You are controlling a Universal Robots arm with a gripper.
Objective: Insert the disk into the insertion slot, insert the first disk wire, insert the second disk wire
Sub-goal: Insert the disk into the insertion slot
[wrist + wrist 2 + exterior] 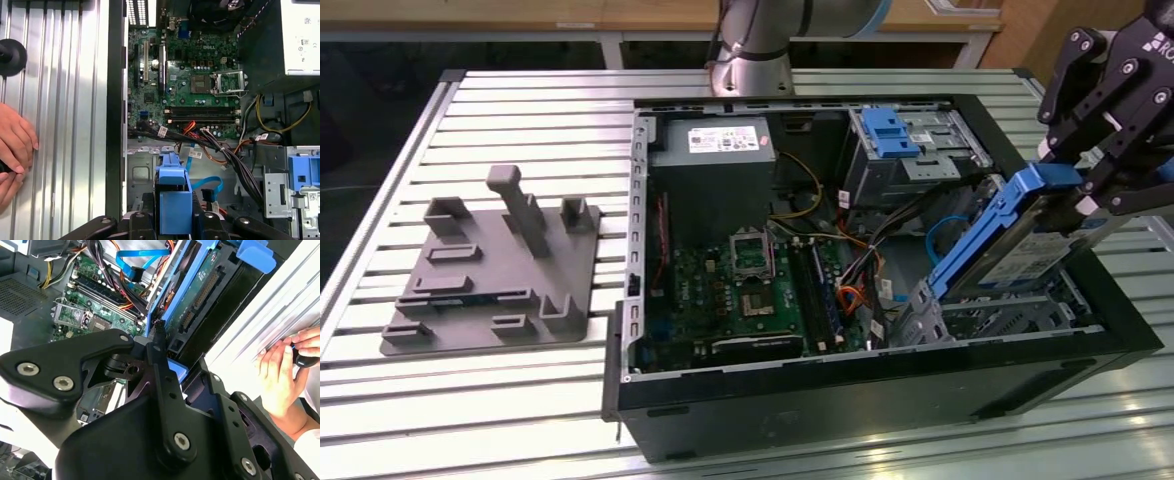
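My gripper [1083, 195] is shut on the disk [1014, 245], a silver drive in a blue carrier. The disk hangs tilted over the front right corner of the open computer case, its lower end just above the perforated silver insertion slot [1021, 315]. In the first wrist view the blue carrier [172, 197] stands between my fingers, over the metal cage floor [142, 172]. In the second wrist view the disk [200, 285] runs away from my gripper [167, 362]. A loose blue flat wire [207, 186] and a black wire bundle [225, 155] lie beside the slot.
The taller bay with a blue latch [887, 135] stands behind the slot, with the power supply [714, 150] and the motherboard [747, 290] further along. A grey fixture [494, 270] lies on the slatted table at the exterior view's left. A person's hand [15, 145] rests beside the case.
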